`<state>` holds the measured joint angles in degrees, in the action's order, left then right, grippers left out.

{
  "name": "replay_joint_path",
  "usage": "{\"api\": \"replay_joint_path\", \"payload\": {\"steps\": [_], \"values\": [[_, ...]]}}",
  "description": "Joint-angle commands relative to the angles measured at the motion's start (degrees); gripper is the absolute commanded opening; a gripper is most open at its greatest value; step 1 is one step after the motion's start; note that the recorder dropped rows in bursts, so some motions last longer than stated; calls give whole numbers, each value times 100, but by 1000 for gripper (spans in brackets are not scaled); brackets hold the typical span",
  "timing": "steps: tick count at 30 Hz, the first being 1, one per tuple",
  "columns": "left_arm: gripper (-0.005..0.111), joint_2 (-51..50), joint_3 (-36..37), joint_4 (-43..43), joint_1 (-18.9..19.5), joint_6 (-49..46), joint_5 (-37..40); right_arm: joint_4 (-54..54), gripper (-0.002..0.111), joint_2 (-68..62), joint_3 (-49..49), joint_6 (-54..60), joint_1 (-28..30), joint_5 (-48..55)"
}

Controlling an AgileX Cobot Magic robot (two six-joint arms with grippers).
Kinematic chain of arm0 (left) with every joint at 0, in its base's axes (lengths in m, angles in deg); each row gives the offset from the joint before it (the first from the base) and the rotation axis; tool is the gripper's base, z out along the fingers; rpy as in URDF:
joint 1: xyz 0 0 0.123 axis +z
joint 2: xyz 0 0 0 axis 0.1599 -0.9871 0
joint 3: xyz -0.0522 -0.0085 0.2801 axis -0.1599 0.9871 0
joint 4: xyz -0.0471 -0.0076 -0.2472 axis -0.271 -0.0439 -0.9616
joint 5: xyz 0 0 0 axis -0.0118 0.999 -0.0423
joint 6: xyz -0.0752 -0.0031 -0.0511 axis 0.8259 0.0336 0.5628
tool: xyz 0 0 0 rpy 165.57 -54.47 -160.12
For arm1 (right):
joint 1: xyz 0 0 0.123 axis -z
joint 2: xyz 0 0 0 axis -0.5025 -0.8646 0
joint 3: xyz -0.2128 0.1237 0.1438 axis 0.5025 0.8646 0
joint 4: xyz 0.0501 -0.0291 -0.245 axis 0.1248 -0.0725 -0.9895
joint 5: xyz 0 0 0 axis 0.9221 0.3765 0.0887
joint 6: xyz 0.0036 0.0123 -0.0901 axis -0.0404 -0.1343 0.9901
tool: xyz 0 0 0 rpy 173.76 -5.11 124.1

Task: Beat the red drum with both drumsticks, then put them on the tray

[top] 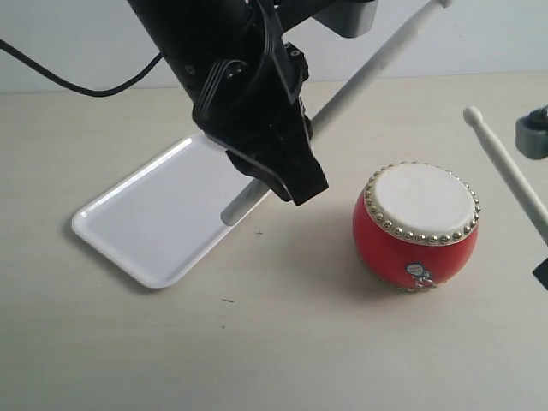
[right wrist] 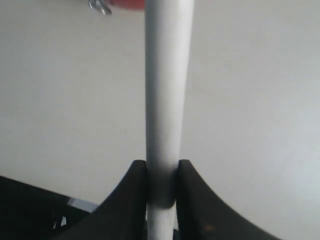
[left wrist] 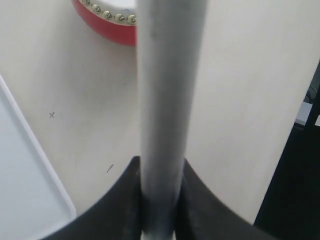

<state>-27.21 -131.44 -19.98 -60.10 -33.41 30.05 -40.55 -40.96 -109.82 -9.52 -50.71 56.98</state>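
The red drum (top: 417, 224) with its cream skin and gold studs stands upright on the table, right of centre. The white tray (top: 163, 218) lies flat to its left. My left gripper (top: 287, 175) hangs over the tray's right corner, shut on one drumstick (top: 368, 73) that slants up and to the right, above the drum. In the left wrist view the jaws (left wrist: 160, 200) clamp that stick (left wrist: 170, 90), with the drum's edge (left wrist: 110, 22) beyond. My right gripper (right wrist: 161, 185) is shut on the other drumstick (right wrist: 167, 90). That stick's tip (top: 472, 114) is raised right of the drum.
A black cable (top: 77, 81) hangs in the air from my left arm, in front of the back left of the table. A grey part (top: 533, 133) shows at the right edge. The tray's rim (left wrist: 45, 165) runs close beside the left gripper. Bare table lies in front of the drum and the tray.
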Motion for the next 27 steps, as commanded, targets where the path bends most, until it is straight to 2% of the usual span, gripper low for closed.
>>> {"api": "replay_joint_path", "payload": {"steps": [1,6,9,17,22,27], "values": [[0,34,22,-5,5,57,-5,32,0,-382,-31,60,22,16],[0,34,22,5,5,57,-5,32,0,-1718,126,98,22,16],[0,24,41,5,5,57,-5,3,0,-1956,-52,98,22,16],[0,-208,202,39,5,15,-5,-178,0,85,-911,-40,22,16],[0,-954,202,-27,-5,5,-5,-699,0,1057,-857,-390,22,16],[0,-1787,202,-41,-5,-32,-5,-675,0,1346,-670,-390,22,16]]}}
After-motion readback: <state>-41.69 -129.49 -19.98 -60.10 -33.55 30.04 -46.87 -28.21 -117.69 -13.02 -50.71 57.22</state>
